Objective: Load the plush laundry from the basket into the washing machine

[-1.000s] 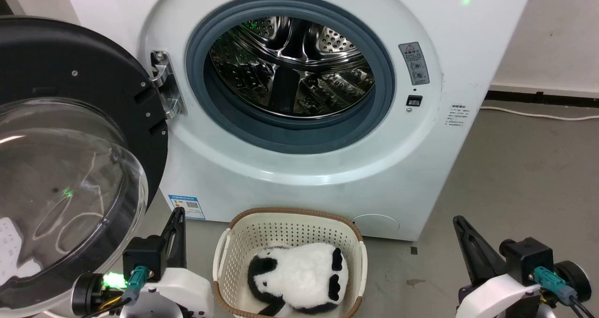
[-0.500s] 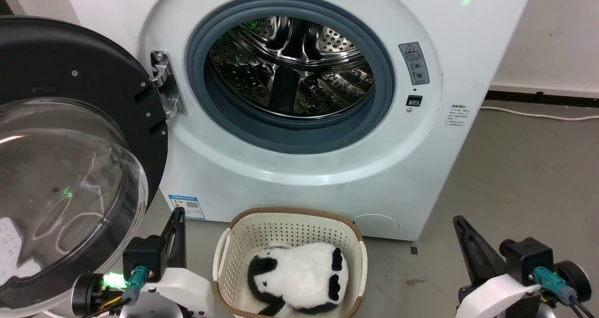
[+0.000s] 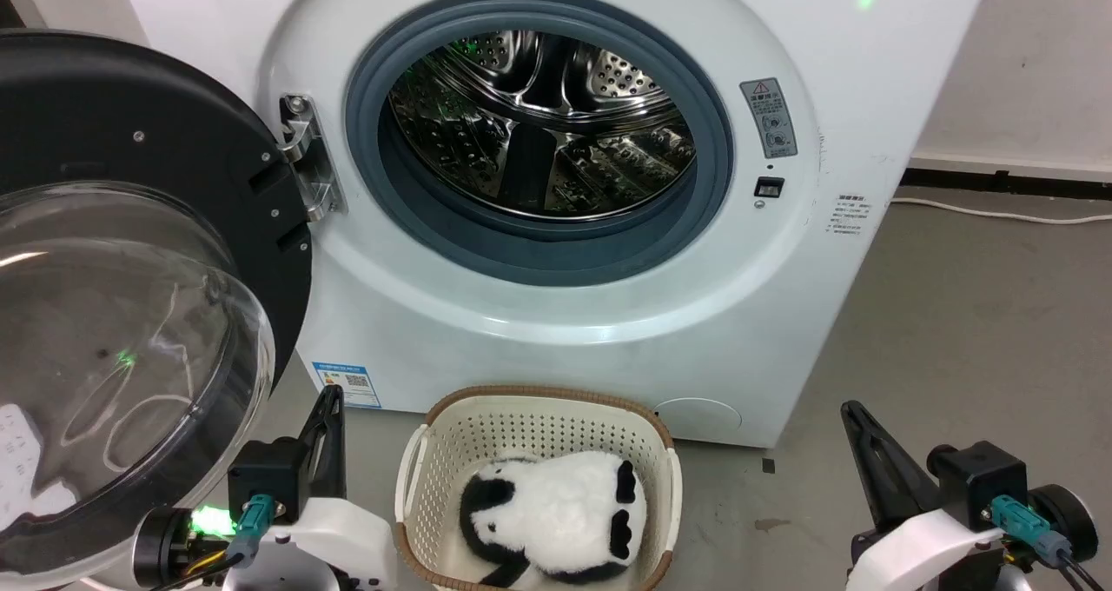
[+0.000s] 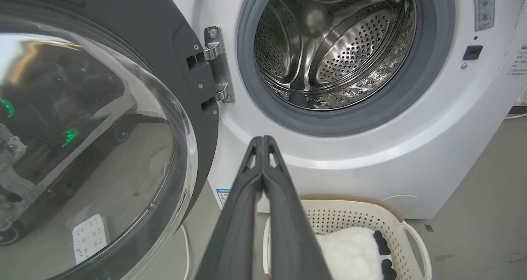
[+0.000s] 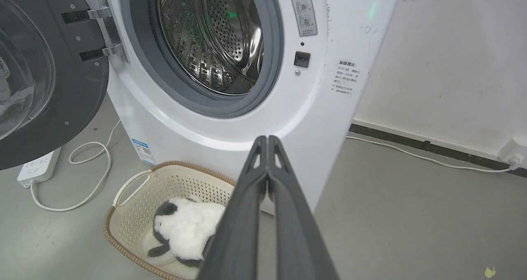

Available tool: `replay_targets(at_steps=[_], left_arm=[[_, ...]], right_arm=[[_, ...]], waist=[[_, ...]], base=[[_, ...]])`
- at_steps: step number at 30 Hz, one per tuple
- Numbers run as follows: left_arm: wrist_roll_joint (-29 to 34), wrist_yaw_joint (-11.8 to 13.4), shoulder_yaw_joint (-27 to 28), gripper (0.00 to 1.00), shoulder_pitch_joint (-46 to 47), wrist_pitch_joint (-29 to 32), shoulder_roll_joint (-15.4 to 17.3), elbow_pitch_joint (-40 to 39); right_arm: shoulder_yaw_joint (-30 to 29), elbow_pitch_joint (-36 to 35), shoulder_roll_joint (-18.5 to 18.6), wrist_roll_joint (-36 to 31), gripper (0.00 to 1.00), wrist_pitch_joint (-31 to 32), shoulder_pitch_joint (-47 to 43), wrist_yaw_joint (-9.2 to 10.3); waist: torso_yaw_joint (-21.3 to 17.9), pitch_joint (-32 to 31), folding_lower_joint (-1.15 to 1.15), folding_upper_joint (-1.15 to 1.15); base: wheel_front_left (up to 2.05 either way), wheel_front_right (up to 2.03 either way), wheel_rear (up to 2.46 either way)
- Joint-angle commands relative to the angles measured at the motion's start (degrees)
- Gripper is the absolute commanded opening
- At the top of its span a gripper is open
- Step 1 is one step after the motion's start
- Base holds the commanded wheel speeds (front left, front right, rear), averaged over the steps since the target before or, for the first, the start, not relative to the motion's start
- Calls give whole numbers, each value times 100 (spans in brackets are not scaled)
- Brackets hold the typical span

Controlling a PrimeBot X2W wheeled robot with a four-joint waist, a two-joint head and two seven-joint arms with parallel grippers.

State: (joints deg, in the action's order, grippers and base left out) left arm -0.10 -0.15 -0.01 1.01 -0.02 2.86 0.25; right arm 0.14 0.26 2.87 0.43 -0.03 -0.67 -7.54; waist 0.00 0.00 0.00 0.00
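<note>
**Nothing has moved: panda in the basket, both pincers pressed together**

Nothing has shifted over the last second on my head feed; the toy, the basket and both arms sit exactly where they were.

The plush panda [image 3: 556,513], white fur with black patches, lies inside the cream basket [image 3: 539,393], toward the end nearer me. It sits between my two pincers, just right of the left pincer [image 3: 332,397] and well left of the right pincer [image 3: 850,410]. Both pincers have their dark fingers pressed together with nothing between them, tips pointing up toward the washer. On my left wrist feed the basket is below and to the right of the fingertips. On my right wrist feed it is below and to their left.

The basket stands on the grey floor [image 3: 956,356], just in front of the white washing machine [image 3: 782,313]. Ahead of and above both pincers, the grey gasket [image 3: 556,256] rings the shiny perforated steel drum [image 3: 539,130]. The round black-framed door [image 3: 130,313] is swung wide open above the left pincer. It hangs on a metal hinge [image 3: 304,152] with its clear dome facing me. A blue sticker [image 3: 346,382] on the washer's front sits just beyond the left pincer's tips. On the right wrist feed, a white power strip [image 5: 35,166] and a looped cord [image 5: 94,164] lie on the floor, far left of the fingers and beneath the door.
</note>
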Motion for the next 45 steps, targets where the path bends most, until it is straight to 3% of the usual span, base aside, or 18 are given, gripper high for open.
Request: replay_targets(at_steps=[1, 45], left_arm=[[10, 15, 1, 0, -101, 2, 1, -25], [10, 15, 1, 0, -101, 2, 1, -25]], right_arm=[[-14, -26, 0, -43, 0, 3, 67, 5], [-14, -26, 0, -43, 0, 3, 67, 5]], waist=[[0, 0, 0, 0], [0, 0, 0, 0]], base=[[0, 0, 0], [0, 0, 0]])
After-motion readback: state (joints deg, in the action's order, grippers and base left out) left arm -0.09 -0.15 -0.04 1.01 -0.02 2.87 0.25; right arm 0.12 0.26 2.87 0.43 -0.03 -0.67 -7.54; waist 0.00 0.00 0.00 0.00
